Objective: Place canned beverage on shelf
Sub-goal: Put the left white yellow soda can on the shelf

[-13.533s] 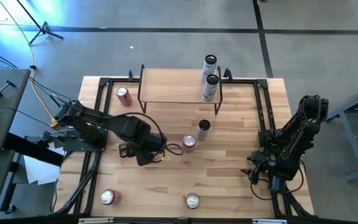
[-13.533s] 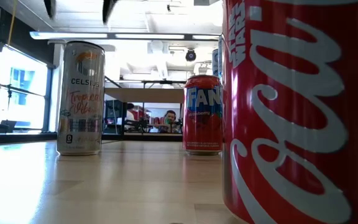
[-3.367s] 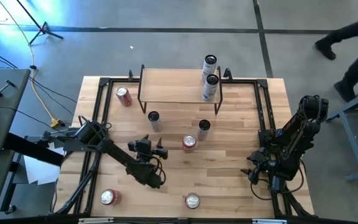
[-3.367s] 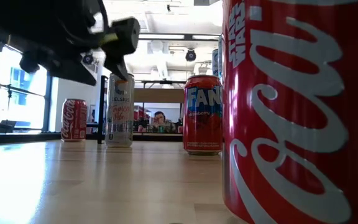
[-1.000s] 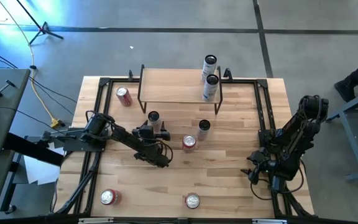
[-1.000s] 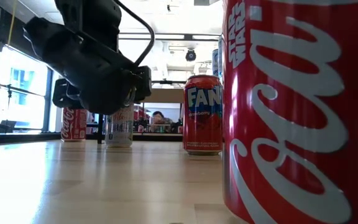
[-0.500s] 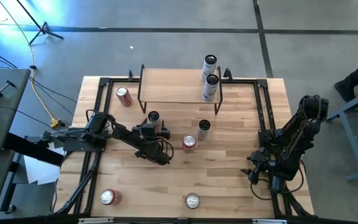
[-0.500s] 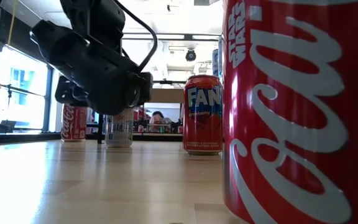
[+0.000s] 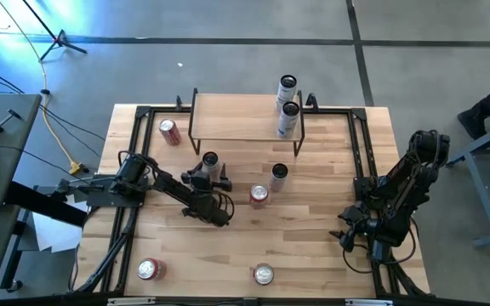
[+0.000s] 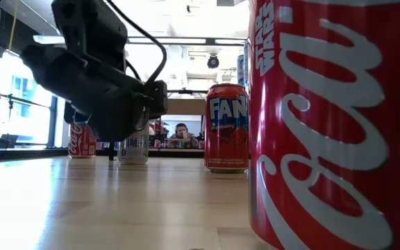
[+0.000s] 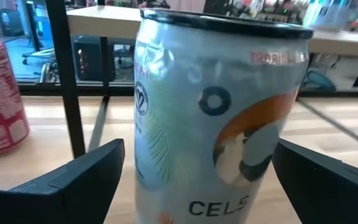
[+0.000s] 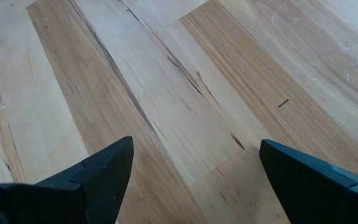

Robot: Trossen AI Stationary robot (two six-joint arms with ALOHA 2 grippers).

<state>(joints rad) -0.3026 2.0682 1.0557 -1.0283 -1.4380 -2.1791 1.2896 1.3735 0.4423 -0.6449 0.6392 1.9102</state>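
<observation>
A tall pale Celsius can (image 9: 210, 160) stands upright on the wooden table in front of the shelf (image 9: 236, 117). The shelf is a low wood-topped riser on black legs. My left gripper (image 9: 213, 175) is open and level at the can's near side. In the left wrist view its two fingers (image 11: 86, 180) stand on either side of the can (image 11: 216, 118), and I see no touch. A tall white can (image 9: 289, 119) stands on the shelf's right end. My right gripper (image 12: 191, 180) is open and empty over bare wood at the table's right side (image 9: 373, 225).
A red can (image 9: 170, 132) stands left of the shelf. A tall can (image 9: 278, 174) and a red Fanta can (image 9: 259, 195) stand mid-table. Two Coke cans (image 9: 149, 269) (image 9: 264, 274) stand near the front edge. Another can (image 9: 287, 84) stands on the shelf's right end. A black frame rail (image 9: 134, 153) borders the table.
My left gripper has moved a little toward the table's far edge, up to the Celsius can, so its open fingers now stand on either side of the can. The can has stayed upright in place.
</observation>
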